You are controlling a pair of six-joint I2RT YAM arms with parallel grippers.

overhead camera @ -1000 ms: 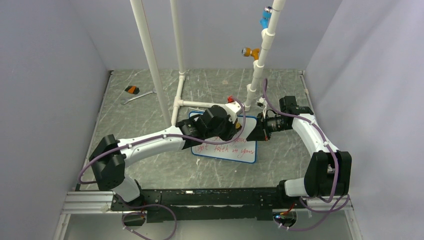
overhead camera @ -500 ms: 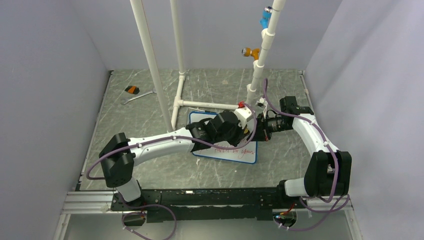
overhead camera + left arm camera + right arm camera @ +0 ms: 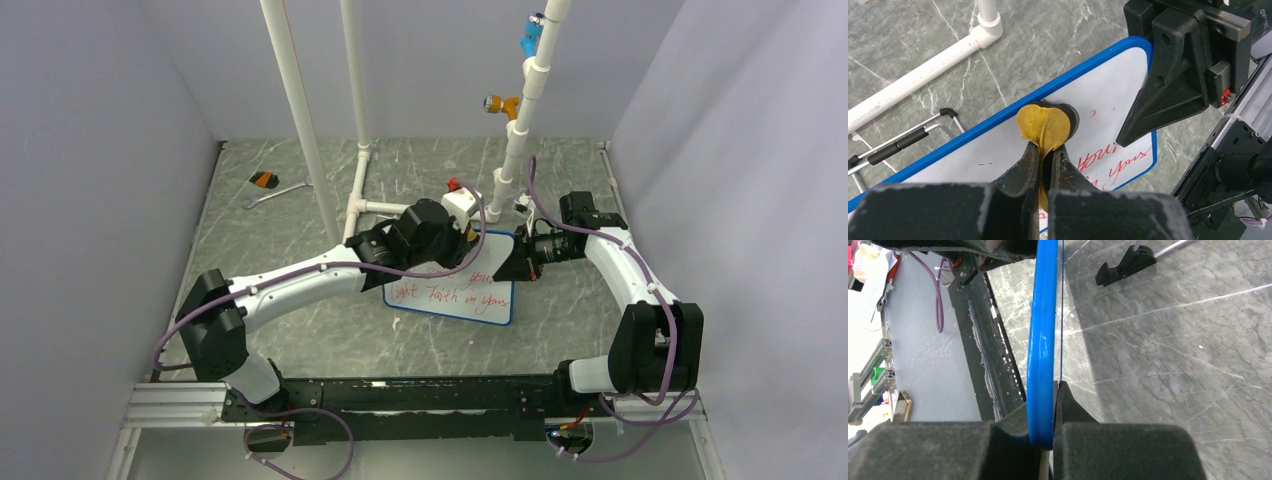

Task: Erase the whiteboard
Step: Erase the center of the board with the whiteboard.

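From the overhead camera I see the whiteboard (image 3: 455, 302) held up mid-table over the grey marbled table (image 3: 320, 340), just in front of the white pipe frame (image 3: 375, 207). My left arm stretches across its far part and hides what goes on there. The left wrist camera fills that in: the left fingers (image 3: 1046, 155) are clenched on a yellow eraser pad (image 3: 1043, 125) with a black backing, which touches the board right at its far blue edge. The same view shows the right fingers (image 3: 1168, 95) pinching the board's right side. The right wrist camera shows that grip edge-on, with the blue frame (image 3: 1043, 340) running straight between the closed fingers and a black wedge-shaped foot (image 3: 1125, 262) on the table beyond. The board is a white rectangle with a thin blue frame and rounded corners. Two lines of red handwriting show on its near half, and the strip by the pad is mostly plain white. My count is one whiteboard, one eraser pad, two arms, three upright white pipes and one wrench (image 3: 275, 194), well apart at the far left.
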